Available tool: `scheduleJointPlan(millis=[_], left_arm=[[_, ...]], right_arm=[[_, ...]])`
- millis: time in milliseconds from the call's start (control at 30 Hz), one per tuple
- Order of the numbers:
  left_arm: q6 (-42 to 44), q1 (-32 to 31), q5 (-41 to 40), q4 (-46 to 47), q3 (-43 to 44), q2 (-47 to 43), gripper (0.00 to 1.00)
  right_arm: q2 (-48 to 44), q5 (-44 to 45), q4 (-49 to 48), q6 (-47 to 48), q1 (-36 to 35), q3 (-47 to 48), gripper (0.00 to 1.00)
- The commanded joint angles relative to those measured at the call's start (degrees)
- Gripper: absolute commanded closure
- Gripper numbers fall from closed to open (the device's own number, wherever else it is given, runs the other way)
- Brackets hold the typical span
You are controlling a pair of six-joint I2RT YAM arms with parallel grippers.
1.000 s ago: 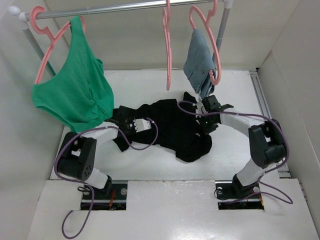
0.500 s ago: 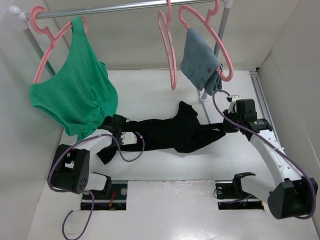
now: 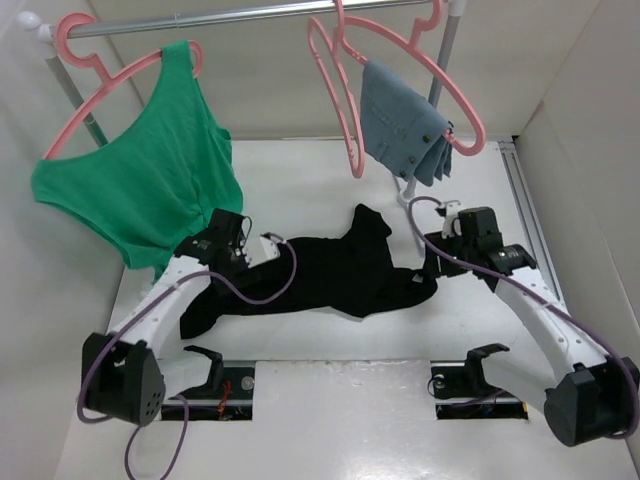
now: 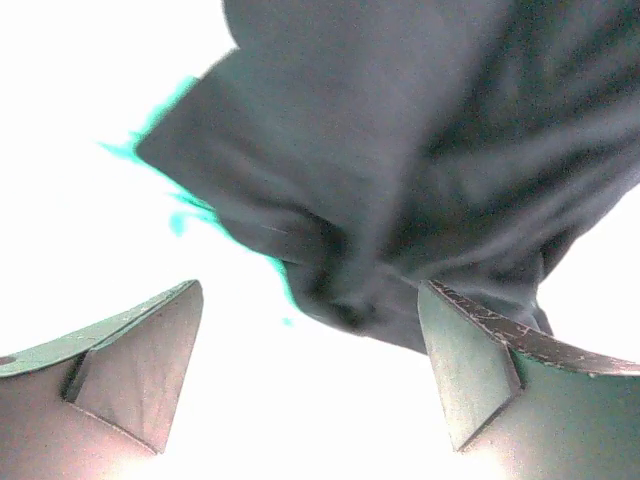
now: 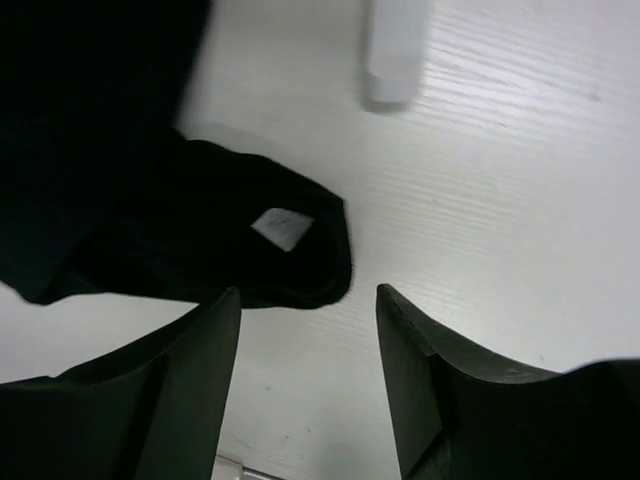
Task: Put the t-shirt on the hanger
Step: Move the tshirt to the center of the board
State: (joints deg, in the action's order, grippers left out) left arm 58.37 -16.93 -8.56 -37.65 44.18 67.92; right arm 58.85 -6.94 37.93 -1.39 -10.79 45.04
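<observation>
Left gripper (image 4: 310,290): jaws wide apart, clamping nothing, at the left end of the t-shirt (image 3: 340,272); arm angled forward. Right gripper (image 5: 310,292): jaws parted, empty (cloth edge just ahead); elbow swung out rightward. T-shirt lies crumpled on the table (image 3: 290,180); hanger (image 3: 349,140) hangs from the rail (image 3: 200,20).

The black short-sleeved cloth t-shirt (image 3: 340,272) is seen as soft, matt fabric, creased and without sheen. The salmon-pink plastic clothes hanger (image 3: 350,150) at the far middle is shown smooth and faintly glossy. The green tank top (image 3: 140,190) on the far left is rendered as thin, matt cloth. The grey-blue denim cloth (image 3: 405,130) on the far right is shown coarser, with stitched seams. The silver rail (image 3: 230,15) appears to be polished metal. The white table (image 5: 500,150) is marked by fine grain lines. The fingers (image 5: 170,400) of the right gripper (image 5: 308,300) are seen as dark and matt.
</observation>
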Motion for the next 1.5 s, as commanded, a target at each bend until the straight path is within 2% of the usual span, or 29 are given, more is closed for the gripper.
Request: scheduleJointPlan(millis=[0,67,133,233,333,433,500,567,600,633,767,800,833,900,967,1133,1233,1267,1300,1333,1400,1467], left_arm=[[-3.61,-0.12,11.09,-0.68,5.29,-6.55,0.14],[-4.32,-0.12,14.01,0.82,5.83,-9.21,0.11],[-4.32,-0.65,18.21,2.84,4.52,-13.50,0.10],[-4.32,-0.65,23.75,6.35,0.84,-19.99,0.07],[-4.32,-0.65,28.40,8.20,-1.46,-25.53,0.00],[-3.79,-0.65,30.96,8.21,-2.61,-27.31,0.00],[-3.79,-0.65,31.50,8.21,-2.61,-28.11,0.00],[-4.48,-0.65,30.45,8.21,-2.61,-28.11,0.00],[-4.49,-0.65,30.44,8.21,-2.61,-27.58,0.00],[-5.36,-0.65,29.57,8.21,-2.61,-27.58,0.00],[-9.30,-0.65,27.20,11.17,-2.61,-26.96,0.00],[-10.72,-0.65,26.67,11.89,-3.13,-26.44,0.00],[-12.21,-0.65,26.14,12.77,-3.14,-26.44,0.00],[-14.94,-0.65,24.82,15.05,-3.14,-25.91,0.00],[-18.11,-0.65,24.82,16.20,-3.14,-25.91,0.00],[-18.82,-0.65,27.09,17.61,-3.66,-25.91,0.00],[-18.20,-0.65,29.55,17.61,-3.67,-24.77,0.00],[-17.33,-0.65,31.22,17.61,-3.67,-24.77,0.00],[-17.32,-0.65,32.10,17.61,-4.19,-24.16,0.00],[-16.45,-0.65,32.89,17.61,-4.19,-24.15,0.00],[-15.84,-0.65,34.05,18.22,-4.19,-23.36,0.00],[-14.35,-0.65,35.97,18.22,-4.19,-21.44,0.00]], right_arm=[[0.82,-1.59,-4.18,3.75,-6.42,3.47,0.37],[4.59,0.26,-4.18,5.07,-13.01,5.76,0.36],[6.71,-3.50,-7.58,6.22,-17.14,5.76,0.30],[11.97,-10.89,-13.22,5.53,-18.39,5.76,0.25],[18.74,-12.92,-17.71,5.52,-18.39,7.69,0.25],[26.21,-12.92,-16.41,5.52,-17.87,11.73,0.26],[30.42,-12.92,-15.26,6.30,-17.34,13.66,0.49],[30.45,-12.49,-15.26,6.92,-18.30,14.46,0.71],[30.45,-11.44,-15.26,6.93,-20.05,14.47,0.90],[29.66,-10.12,-14.47,7.45,-21.02,16.29,1.00],[29.13,-6.07,-11.92,12.27,-28.22,22.36,1.00],[29.13,-5.37,-11.40,16.46,-32.50,25.07,1.00],[29.13,-5.37,-10.69,16.50,-34.81,25.10,1.00],[29.13,-8.68,-10.69,22.55,-38.68,26.95,1.00],[28.43,-7.92,-9.64,25.80,-42.71,28.35,0.92],[27.90,-0.37,-1.55,33.81,-48.09,31.34,0.89],[27.90,0.17,0.56,34.87,-49.33,31.87,0.82],[27.90,0.17,0.56,34.87,-49.33,31.87,0.76],[27.90,0.17,1.17,34.87,-49.33,31.87,0.54],[27.90,0.17,1.70,34.87,-49.85,31.87,0.44],[27.90,4.20,1.71,33.65,-50.55,31.87,0.31],[27.12,7.36,1.71,31.63,-51.09,30.56,0.26]])
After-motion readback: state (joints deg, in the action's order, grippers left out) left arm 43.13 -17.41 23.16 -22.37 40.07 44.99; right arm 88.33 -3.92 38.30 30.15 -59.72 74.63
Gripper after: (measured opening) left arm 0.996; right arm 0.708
